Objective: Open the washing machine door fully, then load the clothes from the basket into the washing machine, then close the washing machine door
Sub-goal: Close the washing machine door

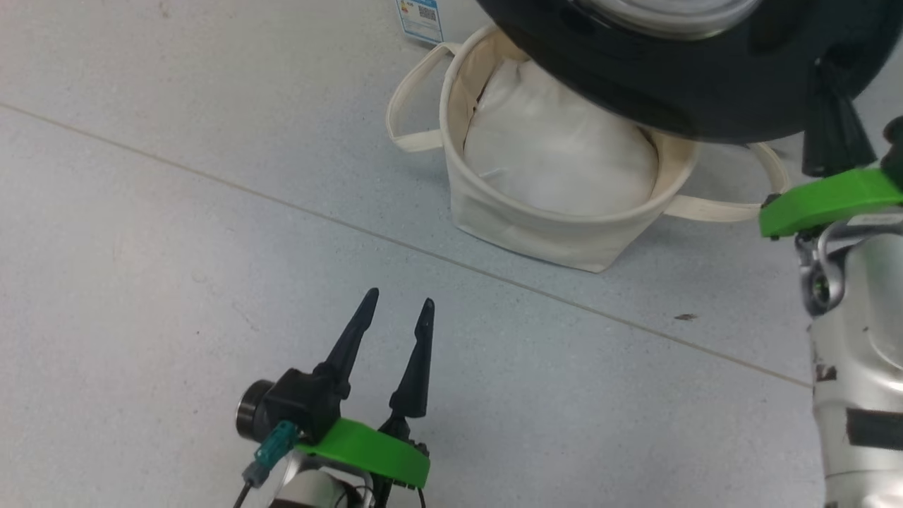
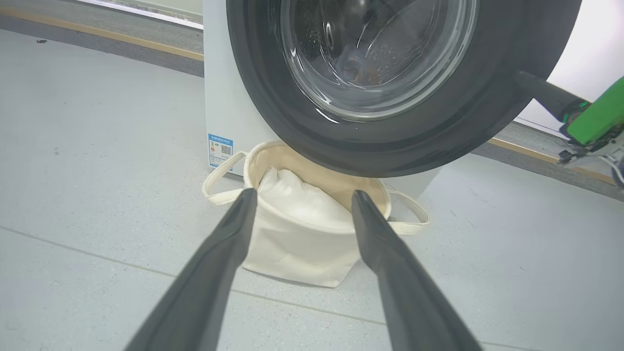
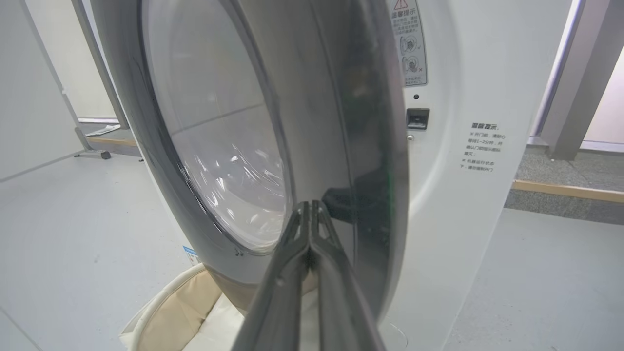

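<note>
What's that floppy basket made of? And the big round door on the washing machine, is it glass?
The basket looks like matte cream canvas: its sides sag and crease, and its handles are soft loops. The washing machine door has a glossy black rim, probably plastic, since it shows reflections. Its middle bowl looks like clear glass: you can see through it, with bright glints.

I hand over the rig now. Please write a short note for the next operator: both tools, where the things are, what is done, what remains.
Left tool: open, empty, pointing at the basket.
Right tool: shut, tips at the outer face of the washing machine door.
Door: ajar, hanging over the basket.
Basket: holds a white bundle.
Probably done: loading; the clothes seem to show behind the glass as a blue-orange patch.
To do: push the door shut.
</note>
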